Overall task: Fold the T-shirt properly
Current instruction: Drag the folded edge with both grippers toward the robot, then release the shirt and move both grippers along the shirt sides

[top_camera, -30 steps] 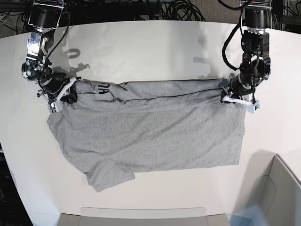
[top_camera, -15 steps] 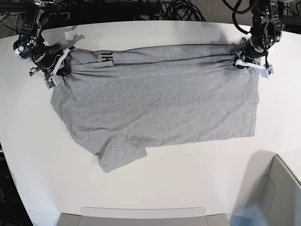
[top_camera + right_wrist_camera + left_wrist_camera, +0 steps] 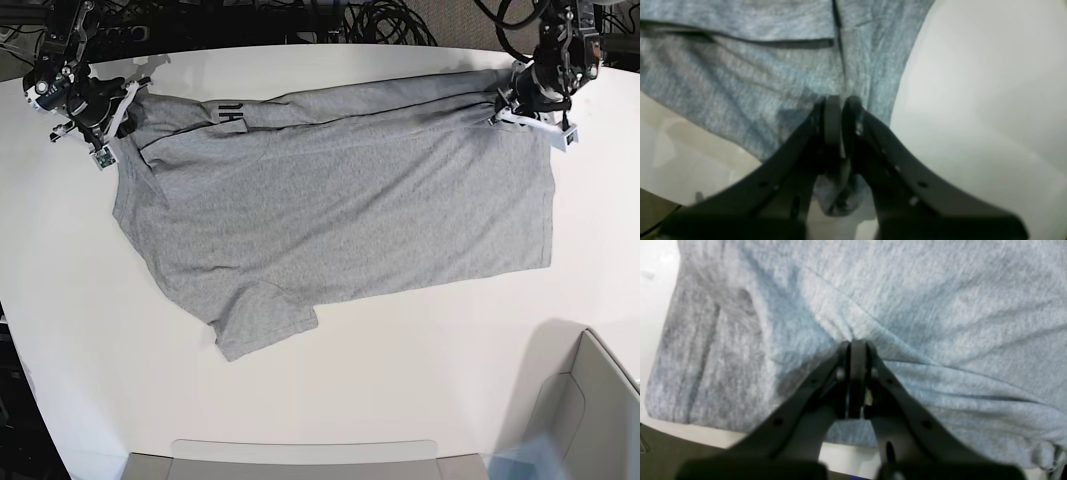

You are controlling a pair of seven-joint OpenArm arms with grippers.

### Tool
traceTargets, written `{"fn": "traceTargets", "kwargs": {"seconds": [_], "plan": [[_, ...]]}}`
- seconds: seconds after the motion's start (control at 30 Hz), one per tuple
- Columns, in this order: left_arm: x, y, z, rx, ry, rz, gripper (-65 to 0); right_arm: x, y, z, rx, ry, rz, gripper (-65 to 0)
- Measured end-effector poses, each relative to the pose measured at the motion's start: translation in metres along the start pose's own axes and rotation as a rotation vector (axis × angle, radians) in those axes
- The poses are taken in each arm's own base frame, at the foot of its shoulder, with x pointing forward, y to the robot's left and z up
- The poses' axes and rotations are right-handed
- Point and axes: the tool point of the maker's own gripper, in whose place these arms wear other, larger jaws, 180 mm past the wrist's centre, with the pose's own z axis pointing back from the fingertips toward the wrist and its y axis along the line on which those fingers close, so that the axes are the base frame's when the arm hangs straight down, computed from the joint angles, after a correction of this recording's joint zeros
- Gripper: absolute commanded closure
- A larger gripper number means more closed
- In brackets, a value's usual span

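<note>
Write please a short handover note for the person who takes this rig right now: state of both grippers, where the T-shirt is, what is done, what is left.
Left gripper: shut on the T-shirt, at its far corner on the base view's right.
Right gripper: shut on the T-shirt's far edge, on the base view's left.
T-shirt: spread plain side up on the white table, far edge rolled over, showing some black lettering.
Done: both far corners gripped.
Left: all the folding.

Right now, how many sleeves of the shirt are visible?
1. One short sleeve lies flat at the T-shirt's near-left corner in the base view. The other is probably bunched in the fold by the right tool; I can't make it out.
</note>
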Motion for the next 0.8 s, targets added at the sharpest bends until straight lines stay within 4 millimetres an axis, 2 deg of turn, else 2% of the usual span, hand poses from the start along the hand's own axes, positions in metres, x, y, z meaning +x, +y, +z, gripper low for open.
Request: {"fn": "traceTargets", "kwargs": {"seconds": [0.07, 0.17, 0.23, 0.3, 0.4, 0.43, 0.47, 0.5, 0.57, 0.63, 0.73, 0.8], "plan": [[0.014, -0.013, 0.001, -0.015, -0.009, -0.003, 0.0, 0.012, -0.005, 0.005, -0.033, -0.011, 0.026, -4.5], [0.028, -0.028, 0.003, -0.040, 0.002, 0.000, 0.0, 0.046, -0.006, 0.023, -0.068, -0.118, 0.062, -4.5], [0.035, -0.030, 0.008, -0.062, 0.033, 0.046, 0.0, 0.053, -0.016, 0.037, -0.125, -0.147, 0.063, -4.5], [0.048, -0.035, 0.022, -0.083, 0.006, 0.057, 0.0, 0.056, -0.026, 0.049, -0.174, -0.164, 0.054, -4.5], [0.080, -0.048, 0.045, -0.135, -0.099, 0.052, 0.0, 0.063, -0.039, 0.058, -0.219, -0.187, 0.039, -4.5], [0.089, -0.051, 0.048, -0.145, -0.123, 0.059, 0.0, 0.069, -0.044, 0.058, -0.234, -0.193, 0.036, -4.5], [0.097, -0.055, 0.049, -0.150, -0.141, 0.059, 0.0, 0.084, -0.050, 0.058, -0.239, -0.232, 0.032, -4.5], [0.104, -0.062, 0.051, -0.165, -0.154, 0.059, 0.0, 0.102, -0.051, 0.057, -0.233, -0.272, 0.047, -4.5], [0.127, -0.080, 0.059, -0.210, -0.203, 0.053, 0.0, 0.137, -0.051, 0.041, -0.186, -0.316, 0.081, -4.5], [0.139, -0.096, 0.066, -0.255, -0.235, 0.054, 0.0, 0.160, -0.061, 0.021, -0.188, -0.286, 0.106, -4.5], [0.127, -0.101, 0.064, -0.271, -0.168, 0.053, 0.0, 0.182, -0.071, -0.002, -0.210, -0.222, 0.128, -4.5], [0.118, -0.090, 0.059, -0.241, -0.155, 0.070, 0.0, 0.190, -0.066, -0.007, -0.218, -0.216, 0.131, -4.5]]}}
